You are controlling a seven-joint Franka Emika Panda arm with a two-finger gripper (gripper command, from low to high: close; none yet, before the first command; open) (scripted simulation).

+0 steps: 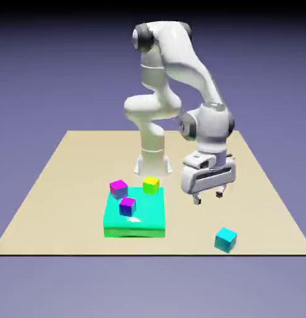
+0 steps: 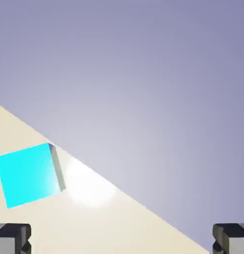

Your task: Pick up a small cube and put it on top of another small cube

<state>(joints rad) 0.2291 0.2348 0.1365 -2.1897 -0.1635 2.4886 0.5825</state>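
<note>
The end effector [image 1: 208, 197] hangs above the tabletop [image 1: 62, 186] with its fingers spread and nothing between them, likely lining up for a descent. The small cube [image 1: 226, 239] sits alone near the front edge, toward the exterior view's right, apart from the cubes on the green slab [image 1: 135, 225]. The hand view shows only the fingertips [image 2: 13, 237] and one cube.
</note>
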